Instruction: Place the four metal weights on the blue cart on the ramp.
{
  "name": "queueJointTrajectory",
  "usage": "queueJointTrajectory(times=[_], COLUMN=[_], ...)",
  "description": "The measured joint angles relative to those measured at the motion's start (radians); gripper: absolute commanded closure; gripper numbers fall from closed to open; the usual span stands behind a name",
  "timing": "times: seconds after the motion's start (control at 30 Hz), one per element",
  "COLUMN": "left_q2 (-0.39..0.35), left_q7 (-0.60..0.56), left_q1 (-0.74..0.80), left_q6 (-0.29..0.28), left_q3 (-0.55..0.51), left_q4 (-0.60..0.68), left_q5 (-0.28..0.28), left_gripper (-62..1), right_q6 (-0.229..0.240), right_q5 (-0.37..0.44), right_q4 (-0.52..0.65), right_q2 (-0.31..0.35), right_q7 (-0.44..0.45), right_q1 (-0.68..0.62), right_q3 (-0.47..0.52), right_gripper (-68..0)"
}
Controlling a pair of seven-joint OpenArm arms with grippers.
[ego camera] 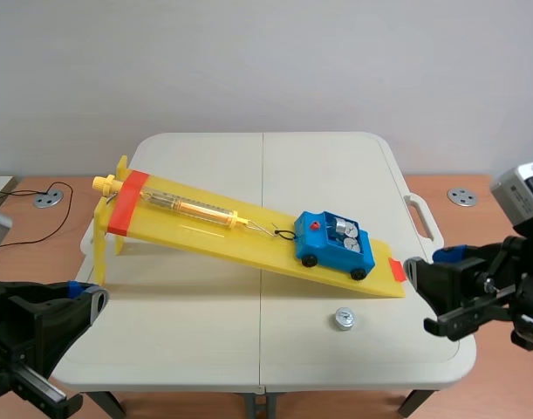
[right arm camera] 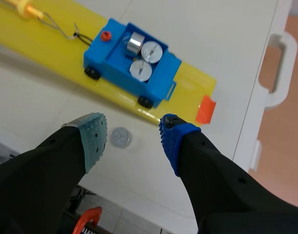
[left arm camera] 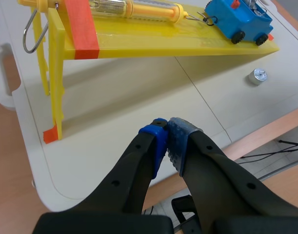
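Note:
A blue cart (ego camera: pixel 335 244) sits low on the yellow ramp (ego camera: pixel 249 229), hooked to a spring scale (ego camera: pixel 192 206). Three metal weights (right arm camera: pixel 141 56) lie in the cart's tray (right arm camera: pixel 163 80). One more metal weight (ego camera: pixel 344 318) rests on the white table below the ramp; my right gripper (right arm camera: pixel 130 135) hangs part open to the right of it. My left gripper (left arm camera: pixel 167 141) is shut on nothing at the table's near left corner, far from the cart (left arm camera: pixel 238 19) and the loose weight (left arm camera: pixel 257 76).
The ramp stands on yellow legs (left arm camera: pixel 53 87) at its high left end, marked with orange-red tape (ego camera: pixel 126 202). The table (ego camera: pixel 205 340) has a moulded handle (ego camera: pixel 421 218) on its right edge. A grey floor socket (ego camera: pixel 462 197) lies on the wooden floor beyond.

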Motion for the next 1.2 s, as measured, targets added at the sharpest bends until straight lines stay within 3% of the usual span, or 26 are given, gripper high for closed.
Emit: queueJointTrajectory(times=[0.43, 0.73, 0.97, 1.2], left_q2=[0.000, 0.000, 0.000, 0.000], left_q7=[0.000, 0.000, 0.000, 0.000], left_q1=[0.000, 0.000, 0.000, 0.000], left_q6=[0.000, 0.000, 0.000, 0.000], left_q3=[0.000, 0.000, 0.000, 0.000], left_q4=[0.000, 0.000, 0.000, 0.000], left_q5=[0.000, 0.000, 0.000, 0.000], left_gripper=[-5.1, -5.1, -5.1, -5.1], right_q6=[0.004, 0.003, 0.003, -0.027], right_q5=[-0.152, -0.257, -0.321, -0.401], right_q4=[-0.015, -0.175, -0.300, -0.408], right_q2=[0.000, -0.002, -0.047, -0.082], right_q7=[0.012, 0.085, 0.122, 0.160], right_q1=[-0.003, 0.104, 0.182, 0.246], right_q3=[-0.015, -0.119, -0.177, -0.249], right_gripper=[-26.2, -26.2, -26.1, -26.1])
